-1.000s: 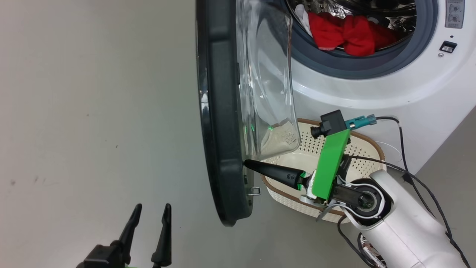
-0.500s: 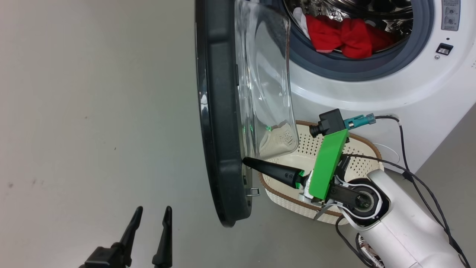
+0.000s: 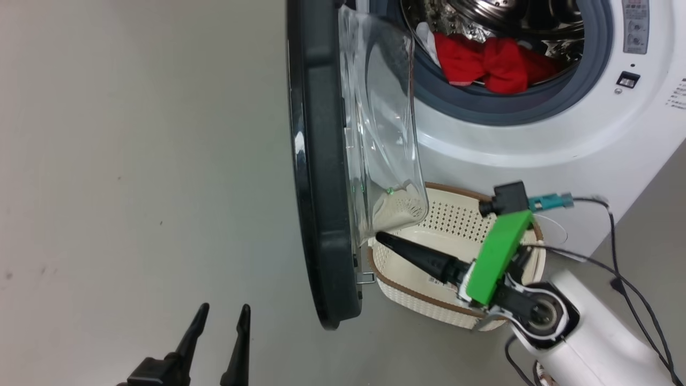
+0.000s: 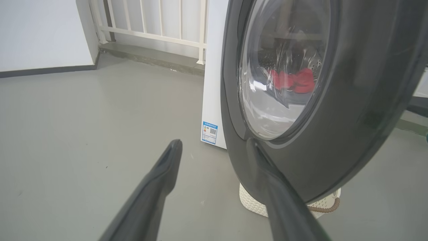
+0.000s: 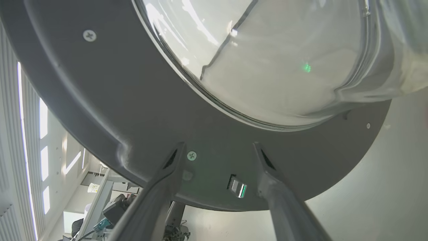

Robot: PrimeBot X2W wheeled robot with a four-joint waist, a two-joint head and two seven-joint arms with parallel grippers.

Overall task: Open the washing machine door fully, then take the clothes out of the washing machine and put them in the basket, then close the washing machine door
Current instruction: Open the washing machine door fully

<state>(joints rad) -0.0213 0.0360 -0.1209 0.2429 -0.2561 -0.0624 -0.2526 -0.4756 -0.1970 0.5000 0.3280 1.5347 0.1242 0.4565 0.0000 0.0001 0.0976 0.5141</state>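
Observation:
The washing machine door (image 3: 321, 161) stands swung out, edge-on in the head view, its glass bowl (image 3: 383, 134) bulging toward the white washing machine (image 3: 536, 145). Red clothes (image 3: 482, 61) lie in the steel drum, and show through the glass (image 4: 294, 80) in the left wrist view. The cream basket (image 3: 461, 220) sits on the floor below the drum opening. My right gripper (image 3: 379, 237) hangs over the basket just short of the door's inner rim (image 5: 133, 110), open (image 5: 218, 145) with nothing between its fingers. My left gripper (image 3: 224, 306) is open on the door's outer side (image 4: 214, 142).
Grey floor (image 3: 134, 161) stretches left of the door. A small metal latch (image 3: 365, 277) sticks out of the door's lower inner rim. A blue label (image 4: 209, 133) marks the machine's side. A white railing (image 4: 150, 20) and a wall stand behind. Cables (image 3: 616, 252) trail from my right wrist.
My right gripper has come off the door's inner rim and drawn back over the basket, and its jaws now stand apart. The head camera has shifted slightly. The left gripper is unchanged.

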